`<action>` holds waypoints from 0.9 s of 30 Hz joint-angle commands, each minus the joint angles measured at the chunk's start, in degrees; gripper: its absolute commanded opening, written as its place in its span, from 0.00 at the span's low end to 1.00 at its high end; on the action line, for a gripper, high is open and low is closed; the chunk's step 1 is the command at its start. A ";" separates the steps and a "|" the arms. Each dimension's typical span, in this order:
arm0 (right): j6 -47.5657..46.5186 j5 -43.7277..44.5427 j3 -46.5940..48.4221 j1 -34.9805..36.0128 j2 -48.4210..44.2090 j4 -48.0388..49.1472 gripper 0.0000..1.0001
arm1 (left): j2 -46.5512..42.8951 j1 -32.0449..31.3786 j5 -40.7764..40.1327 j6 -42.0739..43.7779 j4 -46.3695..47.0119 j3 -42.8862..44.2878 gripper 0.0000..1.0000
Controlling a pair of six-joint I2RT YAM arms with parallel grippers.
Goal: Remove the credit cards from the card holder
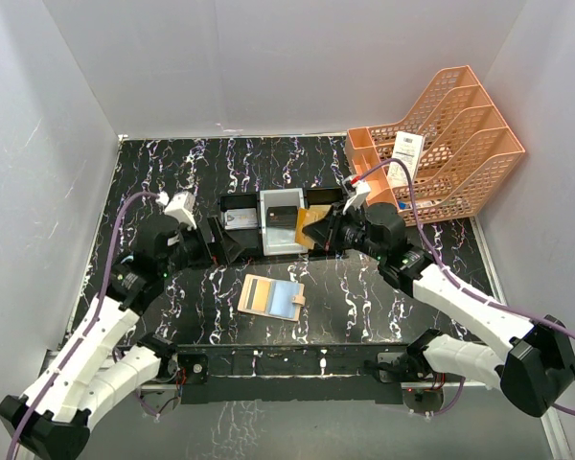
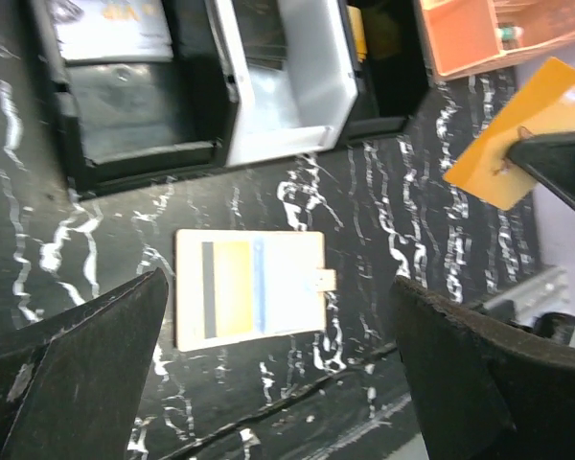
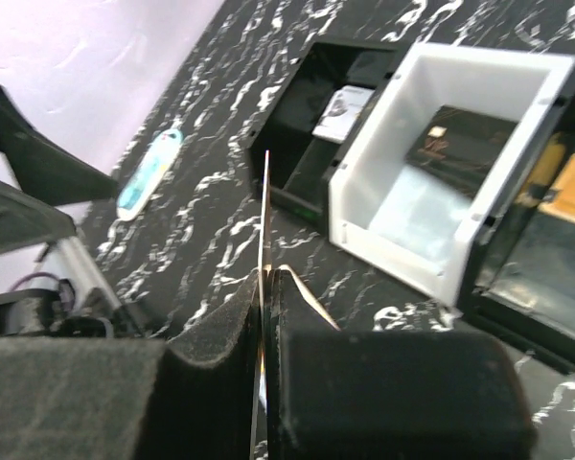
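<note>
Top external view showed the card holder lying open and flat on the marbled table, near my bases and just in front of the three-compartment tray. My left gripper stood spread wide by the tray's left end, touching nothing, while my right gripper was pinched tight on a gold credit card, lifted by the tray's right end. A silvery card lay in the tray's left compartment and a black card in the middle one.
</note>
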 commanded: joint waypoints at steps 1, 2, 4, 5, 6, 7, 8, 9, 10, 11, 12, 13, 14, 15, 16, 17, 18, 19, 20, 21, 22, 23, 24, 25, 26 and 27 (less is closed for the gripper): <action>-14.29 7.46 2.90 0.02 -2.28 -0.42 0.00 | 5.66 0.02 -7.48 9.68 -10.92 8.51 0.99; -17.54 8.86 2.54 0.00 -2.59 0.35 0.00 | 7.99 0.02 -6.86 10.29 -11.87 9.83 0.99; -23.01 11.22 1.65 -0.05 -3.30 1.93 0.00 | 9.59 0.19 -8.19 11.37 -11.79 10.36 0.99; -26.19 12.11 1.40 0.00 -3.49 2.56 0.00 | 9.76 0.80 -9.27 11.81 -11.33 10.16 0.99; -29.53 12.76 1.46 -0.01 -3.61 2.63 0.00 | 10.03 1.90 -9.68 12.28 -10.94 9.91 0.99; -33.50 13.03 1.77 -0.05 -3.53 1.67 0.00 | 10.31 3.69 -9.05 12.68 -10.51 9.64 0.99; -36.34 13.83 2.17 0.01 -3.47 0.88 0.00 | 10.53 5.73 -7.88 13.02 -10.37 9.45 0.99; -38.22 15.22 2.55 0.01 -3.26 0.25 0.00 | 10.58 7.92 -6.43 13.37 -10.10 9.09 0.99; -39.92 16.39 2.90 0.01 -2.92 -0.31 0.00 | 10.56 10.25 -5.26 13.85 -9.75 8.59 0.99; -41.46 17.49 3.42 -0.04 -2.52 -0.96 0.00 | 10.50 12.42 -4.53 14.37 -9.40 7.95 0.99; -42.67 18.83 4.10 -0.03 -1.97 -1.84 0.00 | 10.29 14.67 -4.42 14.97 -9.06 7.28 0.99; -43.45 20.35 4.86 0.02 -0.75 -2.70 0.00 | 9.97 16.49 -4.56 15.57 -8.61 6.52 0.99; -43.91 21.48 5.72 0.02 -0.10 -3.79 0.00 | 9.48 17.87 -5.02 15.89 -8.16 5.75 0.99; -44.62 22.45 6.91 -0.11 1.68 -5.44 0.00 | 8.80 18.59 -5.48 15.86 -7.96 5.09 0.99; -45.09 23.31 8.29 -0.31 3.29 -7.36 0.00 | 7.92 18.74 -5.83 15.80 -7.70 4.39 0.99; -45.47 23.69 9.58 -0.59 4.93 -9.24 0.00 | 6.68 18.74 -6.09 15.65 -7.25 3.40 0.99; -45.92 23.39 10.80 -0.88 6.44 -10.93 0.00 | 5.25 18.75 -6.28 15.43 -6.66 2.02 0.99; -46.40 22.76 11.64 -1.20 7.77 -11.91 0.00 | 3.56 18.68 -6.93 14.92 -5.69 0.33 0.99; -46.95 22.13 12.11 -1.48 8.82 -12.16 0.00 | 2.14 18.67 -6.70 14.81 -5.35 -0.27 0.99; -47.59 22.08 12.34 -1.69 9.80 -12.02 0.00 | 1.27 18.66 -6.15 15.15 -5.16 -0.25 0.99; -48.24 22.10 12.49 -1.98 10.74 -11.39 0.00 | 0.56 18.70 -6.08 15.14 -4.82 -0.53 0.99; -49.20 22.08 12.44 -2.24 11.72 -10.54 0.00 | 0.26 18.66 -6.25 15.03 -4.60 -0.81 0.99; -50.56 22.02 12.54 -2.53 12.89 -9.92 0.00 | 0.30 18.66 -6.41 14.89 -4.63 -0.79 0.99; -52.39 22.23 13.04 -2.59 14.16 -10.01 0.00 | 0.57 18.66 -6.30 14.69 -4.64 -0.71 0.99; -53.88 22.58 13.79 -2.62 15.71 -10.30 0.00 | 0.95 18.66 -6.32 14.62 -4.52 -0.70 0.99; -55.33 22.88 14.46 -2.75 17.18 -10.41 0.00 | 1.32 18.70 -6.47 14.61 -4.47 -0.61 0.99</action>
